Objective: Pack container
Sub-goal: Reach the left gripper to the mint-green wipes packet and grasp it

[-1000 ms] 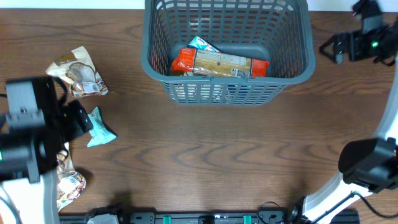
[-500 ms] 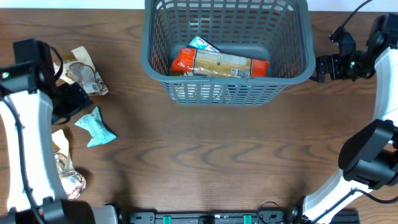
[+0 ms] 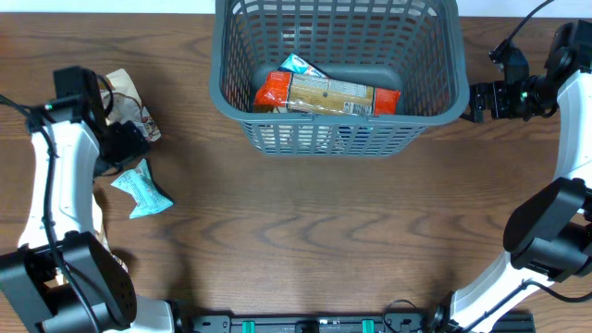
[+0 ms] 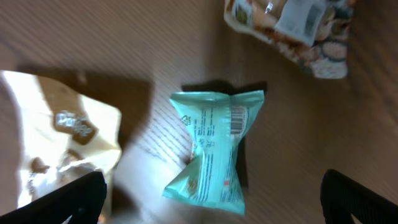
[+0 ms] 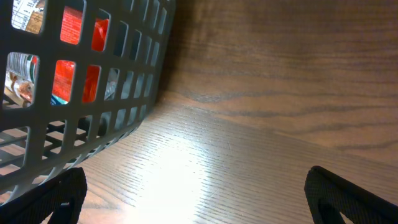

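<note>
A fixed camera looks down on a brown wooden table (image 3: 324,240). The container (image 3: 324,137), a large grey-blue plastic basket with slotted sides, stands at the top centre of the frame. Inside it an orange-red and tan snack pack (image 3: 324,92) lies flat on the bottom. The corner of a light blue pack (image 3: 301,65) shows just behind it.

At the left edge, the left gripper (image 4: 211,186) hangs above 3 loose packs and holds nothing. Its jaws are spread wide. In the left wrist view its 2 dark fingers (image 4: 68,196) sit in the bottom corners of the frame. A teal wrapper (image 4: 214,152), pinched in the middle, lies on the table between them. A cream bag (image 4: 56,143) lies to the left of the wrapper. A printed snack bag (image 4: 292,28) lies at the upper right of that frame, apart from the wrapper.

At the upper right of the overhead view, the right gripper (image 3: 476,102) sits just beside the basket's right wall, jaws wide apart and empty. Its wrist view shows the lattice wall at the left, with red packaging visible through the slots. What else lies behind the slots is too broken up to make out.
</note>
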`<action>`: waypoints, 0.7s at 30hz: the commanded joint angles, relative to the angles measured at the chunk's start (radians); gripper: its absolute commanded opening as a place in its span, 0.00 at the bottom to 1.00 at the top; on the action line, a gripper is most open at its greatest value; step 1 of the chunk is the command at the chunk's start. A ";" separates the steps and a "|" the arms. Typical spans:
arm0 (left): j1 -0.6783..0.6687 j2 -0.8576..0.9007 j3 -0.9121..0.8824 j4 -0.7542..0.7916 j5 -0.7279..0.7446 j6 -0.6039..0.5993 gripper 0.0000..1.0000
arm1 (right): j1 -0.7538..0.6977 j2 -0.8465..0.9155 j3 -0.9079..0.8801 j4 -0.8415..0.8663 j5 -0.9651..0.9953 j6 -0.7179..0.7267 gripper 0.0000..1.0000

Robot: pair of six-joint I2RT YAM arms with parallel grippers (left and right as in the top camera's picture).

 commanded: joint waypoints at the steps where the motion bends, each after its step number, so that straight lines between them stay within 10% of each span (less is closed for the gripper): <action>1: 0.005 0.006 -0.105 0.053 0.037 0.039 0.99 | 0.003 -0.008 -0.005 0.000 -0.019 0.014 0.99; 18: 0.005 0.006 -0.406 0.356 0.050 0.125 0.99 | 0.003 -0.008 -0.005 -0.019 -0.019 0.014 0.99; 21: 0.005 0.006 -0.408 0.372 0.046 0.125 0.75 | 0.003 -0.008 -0.005 -0.027 -0.018 0.014 0.99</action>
